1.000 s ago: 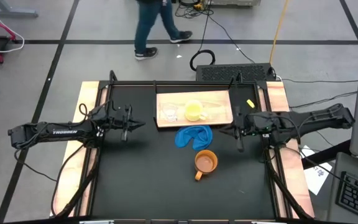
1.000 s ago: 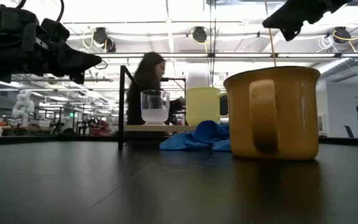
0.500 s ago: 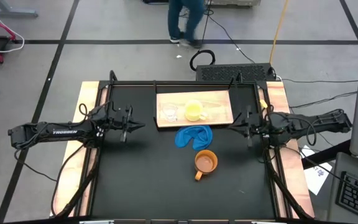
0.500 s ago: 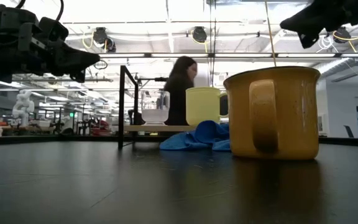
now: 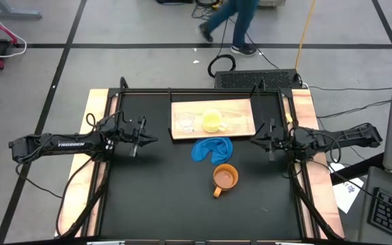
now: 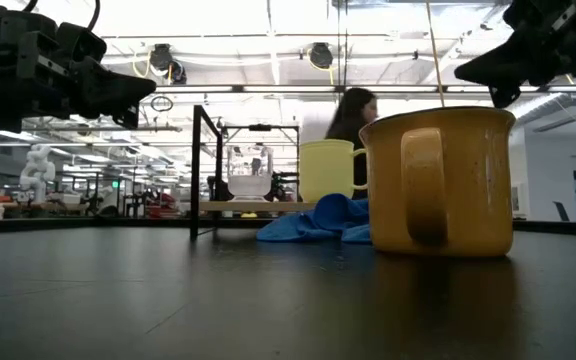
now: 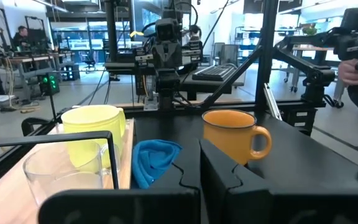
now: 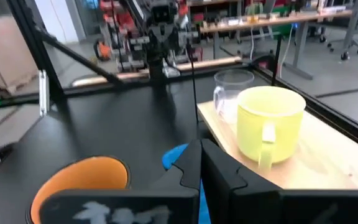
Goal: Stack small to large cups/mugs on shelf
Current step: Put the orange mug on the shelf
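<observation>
Both arms hover, nothing held.
Left gripper point(image 5: 150, 138) and right gripper point(image 5: 256, 141) are each closed; clear cup point(image 5: 185, 123) and yellow mug point(image 5: 212, 122) sit on the shelf point(image 5: 240, 112), orange mug point(image 5: 224, 178) on the table.

Black table point(image 5: 148, 190) occupies frame centre. Lying directly on it: light-wood shelf point(image 5: 240, 109) at upper centre; crumpled blue cloth point(image 5: 211, 150) just below the shelf; orange-brown mug point(image 5: 224, 178) below the cloth, upright

In the low view the orange-brown mug point(image 6: 438, 180) hides part of the blue cloth point(image 6: 318, 220) and of the yellow mug point(image 6: 326, 170). The person point(image 5: 230, 24) beyond the desk's far edge is cut off at the waist in the high view.
</observation>
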`<state>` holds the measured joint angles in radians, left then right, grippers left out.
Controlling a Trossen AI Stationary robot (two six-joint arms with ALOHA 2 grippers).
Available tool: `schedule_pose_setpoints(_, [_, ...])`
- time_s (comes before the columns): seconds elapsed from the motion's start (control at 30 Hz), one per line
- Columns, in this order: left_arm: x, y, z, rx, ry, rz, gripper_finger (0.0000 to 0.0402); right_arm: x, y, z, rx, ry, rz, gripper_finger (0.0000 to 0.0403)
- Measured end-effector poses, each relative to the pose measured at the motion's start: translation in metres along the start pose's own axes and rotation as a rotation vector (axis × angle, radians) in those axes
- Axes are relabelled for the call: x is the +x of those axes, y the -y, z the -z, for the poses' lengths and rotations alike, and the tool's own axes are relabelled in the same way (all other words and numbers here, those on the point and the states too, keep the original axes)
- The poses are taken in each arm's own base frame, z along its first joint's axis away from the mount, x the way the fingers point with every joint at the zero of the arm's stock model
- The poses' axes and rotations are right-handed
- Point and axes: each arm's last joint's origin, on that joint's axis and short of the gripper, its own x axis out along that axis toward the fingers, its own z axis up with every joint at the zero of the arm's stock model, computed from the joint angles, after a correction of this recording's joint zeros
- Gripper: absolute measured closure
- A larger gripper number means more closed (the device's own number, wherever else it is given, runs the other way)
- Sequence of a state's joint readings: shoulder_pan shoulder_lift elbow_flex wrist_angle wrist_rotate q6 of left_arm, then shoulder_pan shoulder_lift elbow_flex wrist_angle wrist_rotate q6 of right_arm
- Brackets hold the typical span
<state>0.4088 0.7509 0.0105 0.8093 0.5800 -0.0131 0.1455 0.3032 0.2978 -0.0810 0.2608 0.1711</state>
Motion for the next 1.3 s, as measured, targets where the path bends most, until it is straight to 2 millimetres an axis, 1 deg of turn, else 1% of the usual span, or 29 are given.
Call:
schedule_pose_setpoints(0.2, [0.000, 0.000, 0.001, -0.011, -0.004, -0.002, 0.0401, -0.001, 0.002, 0.012, 0.001, 0.098, -0.016, 0.0403])
schedule_pose_setpoints(0.53, [0.000, -0.001, 0.003, -0.025, -0.026, -0.040, 0.0401, 0.005, 0.006, 0.042, -0.001, 0.097, -0.016, 0.0403])
schedule_pose_setpoints(0.67, [0.000, -0.002, 0.003, -0.022, -0.026, -0.055, 0.0401, 0.004, 0.006, 0.040, 0.009, 0.146, -0.024, 0.0403])
schedule_pose_setpoints(1.3, [0.000, -0.002, 0.003, -0.038, -0.030, -0.056, 0.0401, 0.004, 0.006, 0.041, 0.016, 0.140, -0.026, 0.0403])
